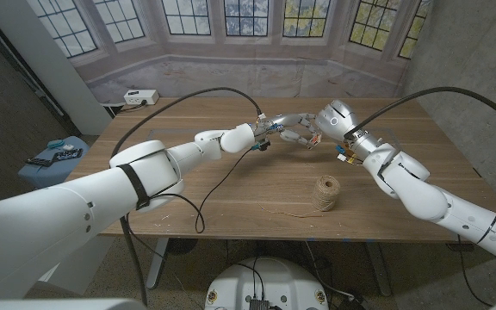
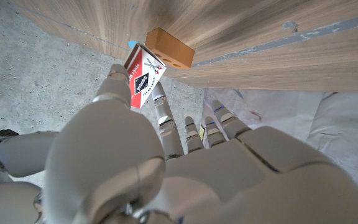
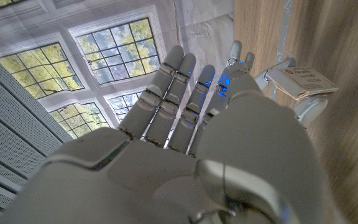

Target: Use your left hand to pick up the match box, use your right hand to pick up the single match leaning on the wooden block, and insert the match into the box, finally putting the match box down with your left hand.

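My left hand [image 2: 166, 168] pinches the red, white and black match box [image 2: 145, 76] between thumb and fingers, holding it up over the table. Just beyond the box stands the small wooden block [image 2: 169, 48]. In the head view both hands meet over the table's far middle: the left hand [image 1: 268, 131] and the right hand [image 1: 306, 129] with fingers reaching toward each other. In the right wrist view my right hand [image 3: 216, 143] has its fingers stretched out, and the match box [image 3: 300, 81] sits just past them in the left hand's fingertips. No match can be made out; whether the right hand pinches one is hidden.
A ball of twine [image 1: 324, 193] stands on the wooden table [image 1: 231, 202] near its front edge, with a loose strand beside it. A white power box [image 1: 140, 96] sits at the far left corner. A blue stool [image 1: 54, 159] stands left of the table.
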Controlling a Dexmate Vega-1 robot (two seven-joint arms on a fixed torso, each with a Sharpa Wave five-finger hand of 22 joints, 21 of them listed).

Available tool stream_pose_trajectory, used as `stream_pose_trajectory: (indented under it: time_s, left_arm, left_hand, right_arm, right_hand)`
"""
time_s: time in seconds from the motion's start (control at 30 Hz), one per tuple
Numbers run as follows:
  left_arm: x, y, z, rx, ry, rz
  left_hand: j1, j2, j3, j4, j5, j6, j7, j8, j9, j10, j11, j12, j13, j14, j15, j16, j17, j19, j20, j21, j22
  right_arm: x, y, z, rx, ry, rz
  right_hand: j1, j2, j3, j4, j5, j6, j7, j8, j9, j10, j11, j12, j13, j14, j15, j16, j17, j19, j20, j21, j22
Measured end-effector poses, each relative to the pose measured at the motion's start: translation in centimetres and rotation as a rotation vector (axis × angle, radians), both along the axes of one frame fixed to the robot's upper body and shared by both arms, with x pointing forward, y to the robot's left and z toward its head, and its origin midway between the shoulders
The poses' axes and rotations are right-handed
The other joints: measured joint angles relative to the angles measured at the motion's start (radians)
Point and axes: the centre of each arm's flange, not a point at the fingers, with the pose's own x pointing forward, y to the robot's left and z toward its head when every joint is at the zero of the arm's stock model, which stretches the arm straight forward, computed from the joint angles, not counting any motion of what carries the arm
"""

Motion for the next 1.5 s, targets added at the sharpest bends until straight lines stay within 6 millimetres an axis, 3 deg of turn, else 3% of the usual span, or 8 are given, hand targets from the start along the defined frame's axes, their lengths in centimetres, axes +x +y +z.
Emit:
stream_pose_trajectory:
  time_s: [1.5]
  left_arm:
    - [-0.7,-0.5,-0.1,-0.002,-0.012,-0.035]
  left_hand:
    - [0.0,0.0,-0.004,-0.004,0.0,0.0,0.0,0.0,-0.001,0.0,0.0,0.0,0.0,0.0,0.0,0.0,0.0,0.0,0.0,0.0,0.0]
  right_arm:
    - [-0.3,-1.3,-1.0,-0.005,0.052,-0.036]
  right_hand:
    - [0.0,0.0,-0.011,0.0,-0.001,0.003,-0.003,-0.001,0.0,0.0,0.0,0.0,0.005,0.008,-0.001,-0.007,0.005,-0.02,0.005,-0.005,0.0]
